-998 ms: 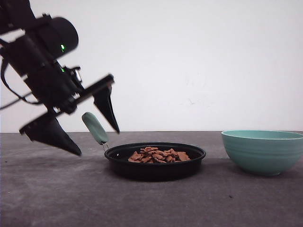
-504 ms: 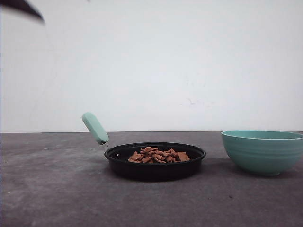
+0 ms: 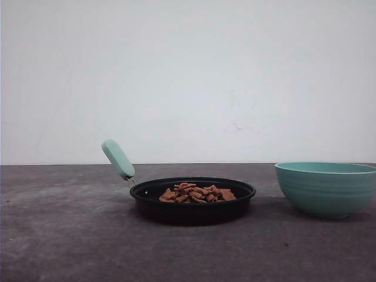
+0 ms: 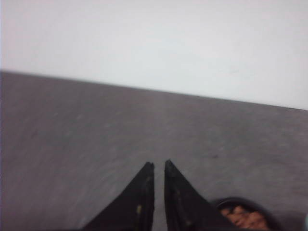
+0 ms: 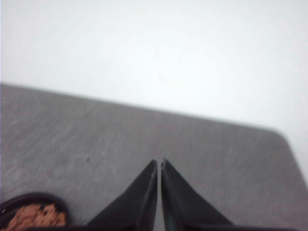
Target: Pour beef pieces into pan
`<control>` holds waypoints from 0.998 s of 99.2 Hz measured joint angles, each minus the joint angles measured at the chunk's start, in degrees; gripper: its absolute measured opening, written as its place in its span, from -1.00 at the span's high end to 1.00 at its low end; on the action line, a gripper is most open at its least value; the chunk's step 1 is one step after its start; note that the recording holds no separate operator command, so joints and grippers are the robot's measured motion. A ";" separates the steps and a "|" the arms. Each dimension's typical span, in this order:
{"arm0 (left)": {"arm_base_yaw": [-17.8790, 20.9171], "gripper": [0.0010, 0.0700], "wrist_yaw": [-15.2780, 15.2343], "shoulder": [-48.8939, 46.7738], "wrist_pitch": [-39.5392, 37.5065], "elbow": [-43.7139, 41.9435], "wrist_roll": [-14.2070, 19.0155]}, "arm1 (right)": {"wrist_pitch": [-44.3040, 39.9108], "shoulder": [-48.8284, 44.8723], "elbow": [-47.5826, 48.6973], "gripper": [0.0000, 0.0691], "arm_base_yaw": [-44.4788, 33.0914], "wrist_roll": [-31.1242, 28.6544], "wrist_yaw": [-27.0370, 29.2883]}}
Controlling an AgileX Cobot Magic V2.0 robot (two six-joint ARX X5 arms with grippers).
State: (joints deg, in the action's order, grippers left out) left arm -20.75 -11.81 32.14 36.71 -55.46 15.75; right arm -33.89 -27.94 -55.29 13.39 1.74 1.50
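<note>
1. One pan (image 3: 192,200) sits mid-bench (image 3: 70,235), its handle (image 3: 118,159) pointing to 10 o'clock.
2. One heap of beef pieces (image 3: 197,192) lies inside it, too many to count.
3. One bowl (image 3: 326,188) at 3 o'clock, cut off by the edge.
4. Left hand (image 4: 156,166) and right hand (image 5: 159,163): both pressed together, empty.

Low front view; raised wrist views

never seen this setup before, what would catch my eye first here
The shallow round black frying pan at the table's centre, its mint-green handle angled up to the left, holds a heap of small reddish-brown beef pieces. To its right, apart from it, stands a deeper teal ribbed bowl.
</note>
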 joint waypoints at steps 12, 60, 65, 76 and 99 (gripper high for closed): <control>0.00 0.99 -4.42 -7.82 0.92 6.71 0.90 | 0.11 3.17 2.78 0.97 0.00 1.03 -0.02; 0.00 0.99 -4.57 -12.46 1.36 7.15 1.64 | -1.01 3.10 3.26 0.97 0.00 0.85 0.02; 0.00 0.99 -4.55 -12.46 1.36 7.15 1.64 | -0.98 3.10 3.26 0.97 0.00 0.87 0.02; 0.00 0.99 -4.57 -12.46 1.36 7.15 1.64 | -0.98 3.10 3.23 0.97 0.00 0.85 0.02; 0.00 0.99 -4.57 -12.46 1.36 7.15 1.64 | -1.60 5.79 3.26 0.97 0.00 0.87 0.92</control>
State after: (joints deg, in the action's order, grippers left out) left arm -20.75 -16.38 19.68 38.06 -48.31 17.39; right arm -35.48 -22.15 -52.03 13.39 2.61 2.42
